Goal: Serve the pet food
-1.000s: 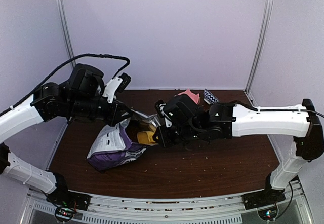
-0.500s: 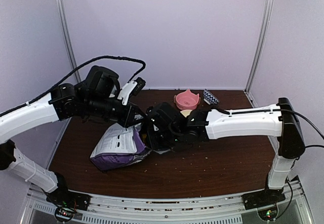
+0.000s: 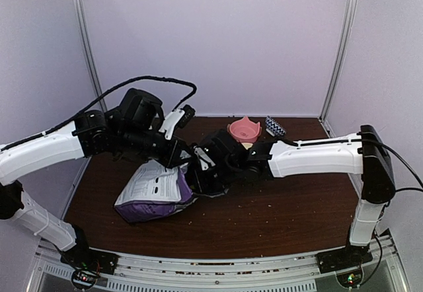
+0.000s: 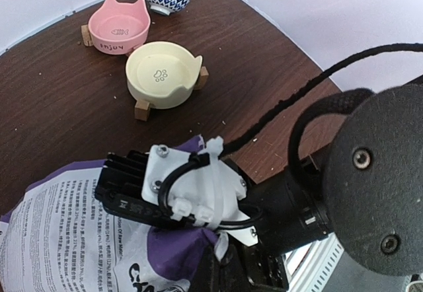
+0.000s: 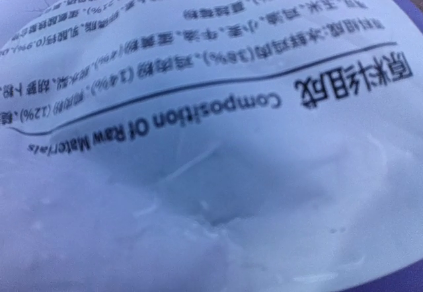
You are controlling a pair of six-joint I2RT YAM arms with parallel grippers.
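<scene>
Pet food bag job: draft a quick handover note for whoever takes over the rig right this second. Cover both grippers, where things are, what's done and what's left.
Left gripper: shut, pinching the top edge of the pet food bag.
Right gripper: at the bag's mouth, its camera pressed close to the white label; I can't tell whether it is open or shut.
Things: the bag lies on the table, left of centre. The cream bowl and pink bowl stand farther back, to its right.
Done: nothing served; both bowls are empty.
Left: get food from the bag into a bowl.
</scene>
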